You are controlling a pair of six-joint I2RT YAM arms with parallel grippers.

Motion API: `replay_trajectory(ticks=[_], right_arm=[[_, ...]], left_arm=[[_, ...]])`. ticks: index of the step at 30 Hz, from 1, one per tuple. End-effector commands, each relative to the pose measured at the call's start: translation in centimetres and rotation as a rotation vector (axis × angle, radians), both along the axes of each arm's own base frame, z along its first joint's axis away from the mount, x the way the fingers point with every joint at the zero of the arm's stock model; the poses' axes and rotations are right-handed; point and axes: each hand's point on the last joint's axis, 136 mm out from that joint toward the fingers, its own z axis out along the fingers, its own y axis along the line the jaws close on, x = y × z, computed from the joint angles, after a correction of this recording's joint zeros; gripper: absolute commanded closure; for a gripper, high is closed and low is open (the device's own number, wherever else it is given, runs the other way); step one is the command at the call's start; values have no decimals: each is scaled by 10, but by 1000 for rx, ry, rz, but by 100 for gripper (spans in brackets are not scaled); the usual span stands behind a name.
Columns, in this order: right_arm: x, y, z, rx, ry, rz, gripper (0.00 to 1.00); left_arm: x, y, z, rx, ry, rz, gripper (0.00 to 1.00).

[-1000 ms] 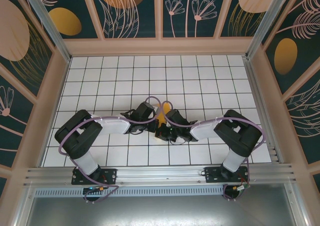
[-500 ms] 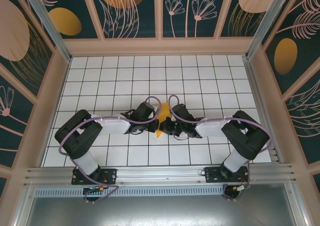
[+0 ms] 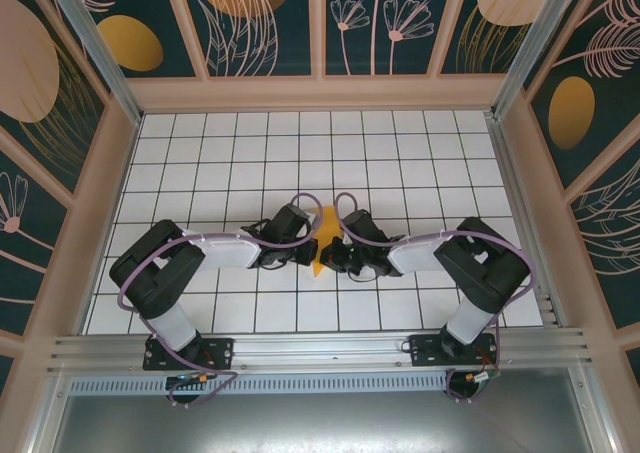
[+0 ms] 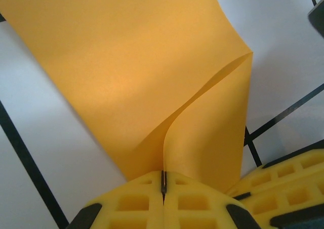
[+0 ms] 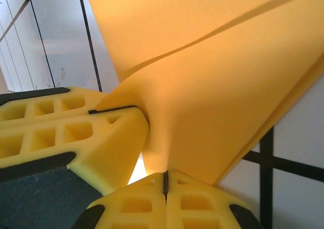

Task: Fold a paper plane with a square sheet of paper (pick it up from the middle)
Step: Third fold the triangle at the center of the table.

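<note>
Near the middle of the white gridded table (image 3: 250, 153), somewhat closer to its front edge than its back, the creased orange-yellow sheet of paper (image 4: 126, 77) sits between the two grippers, which meet nose to nose. The left gripper (image 4: 163, 181) is clenched on the sheet, and a curved fold rises straight out of the seam between its jaws. The right gripper (image 5: 165, 181) is likewise clamped on the paper (no gap shows between its jaws), with the sheet fanning up and away from the seam. Seen from the right wrist, the left gripper's yellow fingers (image 5: 76, 133) touch the paper just beside the right gripper's grasp.
</note>
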Motion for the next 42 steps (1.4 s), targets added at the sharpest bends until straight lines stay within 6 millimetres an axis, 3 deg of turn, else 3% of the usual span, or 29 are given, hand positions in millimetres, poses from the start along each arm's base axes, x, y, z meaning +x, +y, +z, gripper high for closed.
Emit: replay_trajectory(ticks=[1,4,7,15,21,23,28,36,38,42], right_arm=[[18,-7,24,14,-77,-29,100],[31,-12,32,31,-105,-46,100],[35,-12,27,39,-96,-42,100],[30,-27,-14,-72,-13,-83,100],[53,-17,29,-34,-113,-55,100],[62,-21,34,-15,-121,-70,100],[70,-24,28,13,-118,-77,100],[60,-42,-18,-69,-20,-118,100],[61,-41,-15,-60,-24,-117,100],[71,-38,11,-25,-82,-113,100]], left_arm=[[-18,19,-31,103,88,-5,95],[-18,18,-32,104,89,-6,96],[-18,19,-32,106,90,-6,95],[-17,19,-32,108,88,-7,95],[-18,19,-33,111,89,-5,95],[-18,19,-33,113,89,-4,95],[-17,20,-31,113,85,-2,95],[-17,20,-31,114,84,-3,95],[-17,21,-31,115,84,-2,95],[-18,21,-32,116,85,-3,95]])
